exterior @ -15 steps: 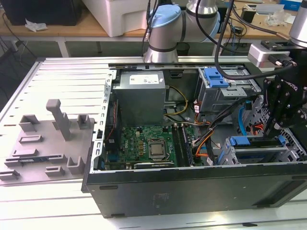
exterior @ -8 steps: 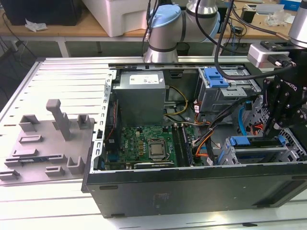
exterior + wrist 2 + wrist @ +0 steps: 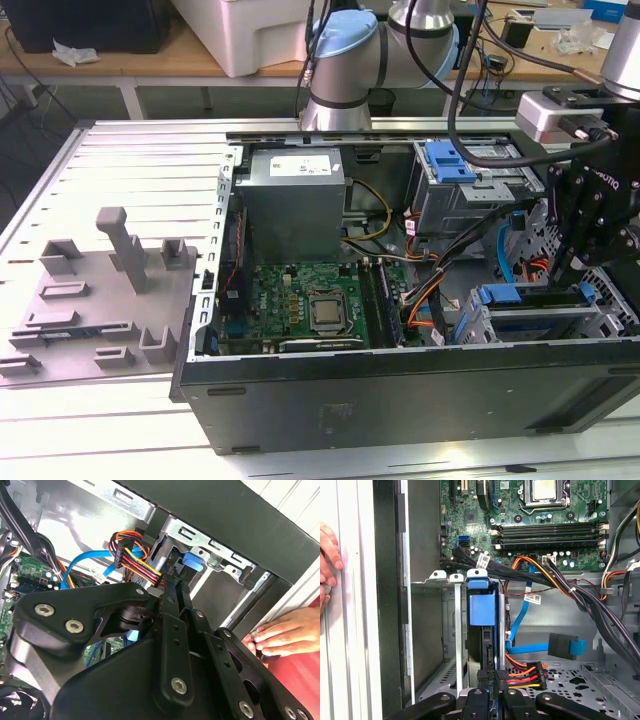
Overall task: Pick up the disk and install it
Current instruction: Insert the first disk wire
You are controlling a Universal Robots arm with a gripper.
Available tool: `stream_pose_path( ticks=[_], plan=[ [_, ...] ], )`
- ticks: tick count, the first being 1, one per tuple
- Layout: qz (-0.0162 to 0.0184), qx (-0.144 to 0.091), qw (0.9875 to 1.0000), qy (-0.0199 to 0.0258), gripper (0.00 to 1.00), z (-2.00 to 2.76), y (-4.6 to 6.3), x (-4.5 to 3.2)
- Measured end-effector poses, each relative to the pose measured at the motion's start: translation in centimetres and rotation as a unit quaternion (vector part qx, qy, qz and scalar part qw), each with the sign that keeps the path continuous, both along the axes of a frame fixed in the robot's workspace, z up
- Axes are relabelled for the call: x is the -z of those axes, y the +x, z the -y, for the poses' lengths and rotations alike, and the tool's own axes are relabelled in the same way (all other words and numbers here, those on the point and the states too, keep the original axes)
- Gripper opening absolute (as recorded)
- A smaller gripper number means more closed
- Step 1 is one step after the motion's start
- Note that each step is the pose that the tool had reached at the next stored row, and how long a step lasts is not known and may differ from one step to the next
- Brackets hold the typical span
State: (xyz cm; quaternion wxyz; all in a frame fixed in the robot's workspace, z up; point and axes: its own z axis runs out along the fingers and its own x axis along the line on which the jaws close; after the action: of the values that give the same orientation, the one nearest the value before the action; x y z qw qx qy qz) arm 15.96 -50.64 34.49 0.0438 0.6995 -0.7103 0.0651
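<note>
- Though I cannot tell whether the end effector (image 3: 176, 587) is gripping, the disk (image 3: 481, 642) stands on edge in the cage (image 3: 437, 575) just beneath it.
- Stiff, fairly heavy and shock-sensitive, I judge; take it by its blue frame (image 3: 482, 605).

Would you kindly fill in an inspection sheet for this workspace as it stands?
Surface: slotted metal table, carrying an open computer case.
Job's things: the disk stands on edge in a drive bay, blue carrier showing.
Clutter: grey fixture plate beside the case.
Grippers: gripper at the disk's end.
Cables: blue data cable and red-orange-yellow power plug lie near the bay.
Surroundings: a person's hand beside the case; workbench behind.
</note>
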Motion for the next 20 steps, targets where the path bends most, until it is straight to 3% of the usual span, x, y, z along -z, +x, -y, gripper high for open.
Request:
stream_pose_path(
  ticks=[20],
  plan=[
    [0.0, -0.008, 1.0, 0.0, 0.16, 0.03, -0.08, 0.24]
  ],
)
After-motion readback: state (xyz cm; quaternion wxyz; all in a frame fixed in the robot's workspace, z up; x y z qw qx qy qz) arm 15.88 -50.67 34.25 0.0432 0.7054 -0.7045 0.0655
